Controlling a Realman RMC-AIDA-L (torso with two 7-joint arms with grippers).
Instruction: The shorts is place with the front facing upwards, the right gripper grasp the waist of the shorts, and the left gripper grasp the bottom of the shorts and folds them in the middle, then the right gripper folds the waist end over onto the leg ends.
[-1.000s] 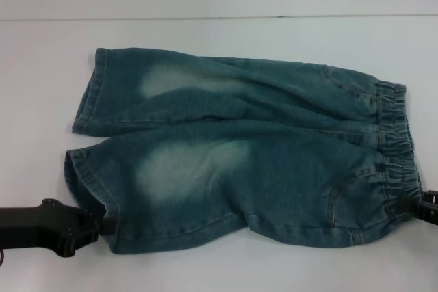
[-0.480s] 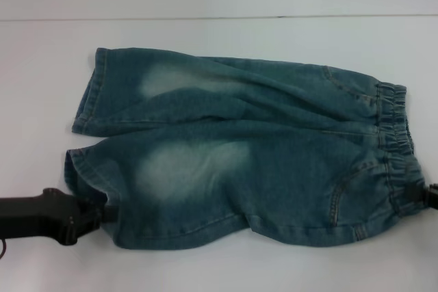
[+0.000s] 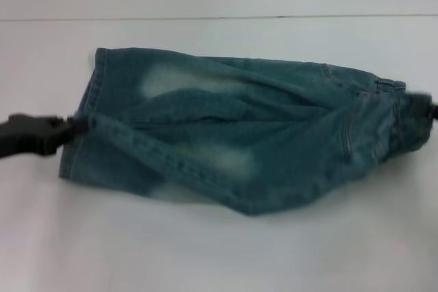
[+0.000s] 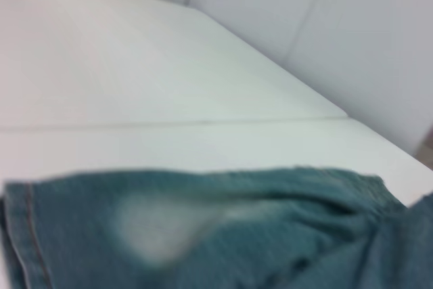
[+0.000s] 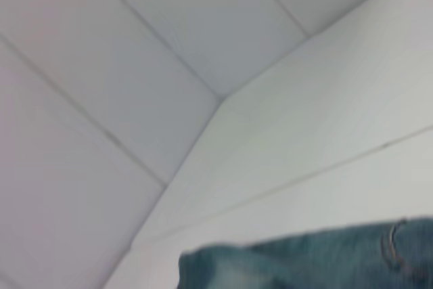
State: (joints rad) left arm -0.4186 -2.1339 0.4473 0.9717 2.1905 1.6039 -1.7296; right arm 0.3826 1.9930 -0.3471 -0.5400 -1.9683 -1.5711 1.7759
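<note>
1. On the white desk the denim shorts lie lengthwise, leg ends toward the robot's left and waist toward its right. The near leg is raised off the desk and partly carried over the far leg, which lies flat on the desk.

2. At the leg-end edge of the shorts, the left gripper has its fingers closed on the hem of the near leg. The leg's side edge sags from the gripper toward the near middle of the shorts.

3. At the waist edge of the shorts, the right gripper is clamped on the near part of the waistband. Only its tip shows at the frame border.

4. Judged step: the lengthwise fold, near leg onto far leg, roughly at its midpoint. The waist-over-legs fold is not yet started.

5. To complete this step well:
   - Move both grippers away from the robot at an equal rate, so the lifted edge stays parallel to the far edge of the shorts.
   - Hold enough tension between the grippers to prevent sagging in the middle.
   - Lower the held edge onto the far edge, hem matching hem, before releasing.

6. Beyond the shorts, the desk meets a pale wall.
</note>
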